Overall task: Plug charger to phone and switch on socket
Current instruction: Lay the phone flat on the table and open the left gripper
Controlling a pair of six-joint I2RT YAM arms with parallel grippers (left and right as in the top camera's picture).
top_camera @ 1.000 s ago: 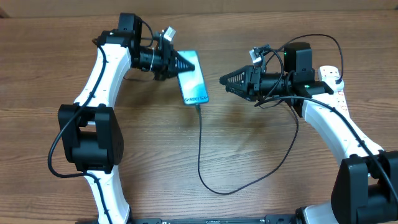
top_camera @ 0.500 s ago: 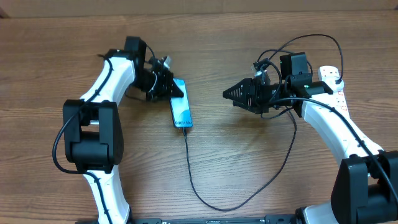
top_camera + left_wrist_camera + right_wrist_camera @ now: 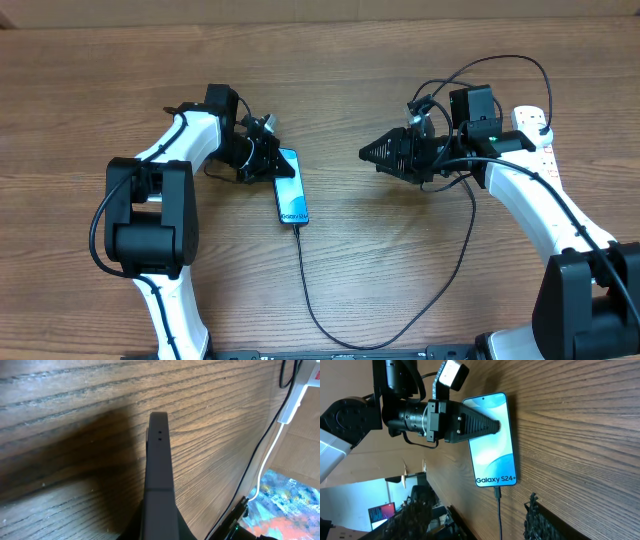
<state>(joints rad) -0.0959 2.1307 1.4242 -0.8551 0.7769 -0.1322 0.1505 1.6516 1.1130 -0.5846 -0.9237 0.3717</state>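
Note:
The phone has a light blue screen and lies left of centre, its "Galaxy" end toward the table front. It also shows in the right wrist view. My left gripper is shut on the phone's far end. In the left wrist view only the phone's dark edge shows between the fingers. The charger's connector sits in the phone's near end, and its black cable loops toward my right arm. My right gripper is open and empty, right of the phone. The white socket lies at the far right, partly under the right arm.
The socket's thick white cord and a black cable run along the right of the left wrist view. The charger cable's loop lies on the wood near the front edge.
My left gripper has carried the phone left and toward the table front, and it now lies lower and turned. The cable followed. My right gripper has come a little lower and turned slightly.

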